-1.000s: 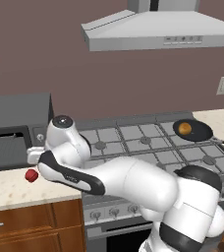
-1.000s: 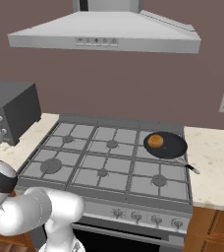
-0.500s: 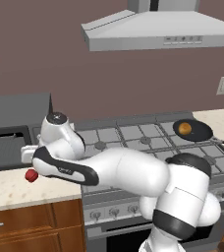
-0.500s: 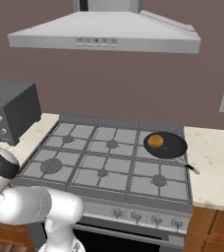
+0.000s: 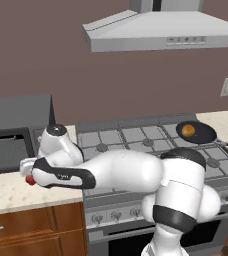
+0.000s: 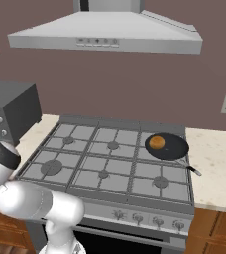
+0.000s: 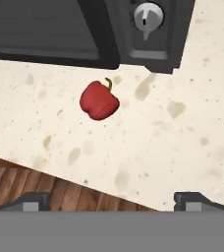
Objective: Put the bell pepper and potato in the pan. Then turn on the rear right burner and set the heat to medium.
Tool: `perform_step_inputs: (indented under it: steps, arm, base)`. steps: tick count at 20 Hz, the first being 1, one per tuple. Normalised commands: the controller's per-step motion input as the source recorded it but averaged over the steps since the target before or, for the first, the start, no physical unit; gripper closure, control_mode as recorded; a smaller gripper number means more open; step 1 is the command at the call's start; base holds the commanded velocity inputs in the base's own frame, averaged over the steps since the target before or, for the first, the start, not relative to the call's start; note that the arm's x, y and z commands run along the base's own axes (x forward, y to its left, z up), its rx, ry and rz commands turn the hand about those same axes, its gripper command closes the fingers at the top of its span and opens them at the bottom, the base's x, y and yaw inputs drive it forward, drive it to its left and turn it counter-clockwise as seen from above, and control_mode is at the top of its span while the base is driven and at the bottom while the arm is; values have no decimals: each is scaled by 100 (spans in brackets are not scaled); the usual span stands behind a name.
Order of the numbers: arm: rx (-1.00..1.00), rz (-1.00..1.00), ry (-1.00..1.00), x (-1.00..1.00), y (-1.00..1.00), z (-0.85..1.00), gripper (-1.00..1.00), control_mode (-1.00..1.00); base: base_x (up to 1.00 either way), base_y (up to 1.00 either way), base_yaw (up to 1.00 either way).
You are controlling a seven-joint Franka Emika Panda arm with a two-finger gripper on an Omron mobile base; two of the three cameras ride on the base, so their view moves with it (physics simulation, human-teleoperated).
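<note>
Small squat bright-red bell pepper (image 7: 99, 101) lying on speckled beige stone worktop (image 7: 173, 147), just in front of dark grey microwave (image 7: 109, 29) with round silver knob (image 7: 148, 15), apart from it. Two-finger dark-tipped gripper (image 7: 112, 201) hovering above, jaws spread wide, nothing between them, pepper off-centre toward the left tip. Red pepper (image 5: 30, 180) partly hidden beside white arm's wrist in left base view. Golden-brown round potato (image 6: 157, 142) sitting inside shallow black frying pan (image 6: 177, 149) on rear right grate of grey gas stove (image 6: 110, 163), well apart from pepper.
</note>
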Motion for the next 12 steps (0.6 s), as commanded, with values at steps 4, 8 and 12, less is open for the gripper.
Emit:
perform_step_inputs:
  steps: [4,8,12]
  arm:
    - [0,5,0,1,17,-30,-100,-100]
    - [0,2,0,18,11,-16,-100,-100]
    - [-1,0,0,32,0,-7,-100,-100]
  base:
    - [0,0,0]
    - [0,0,0]
    - [0,0,0]
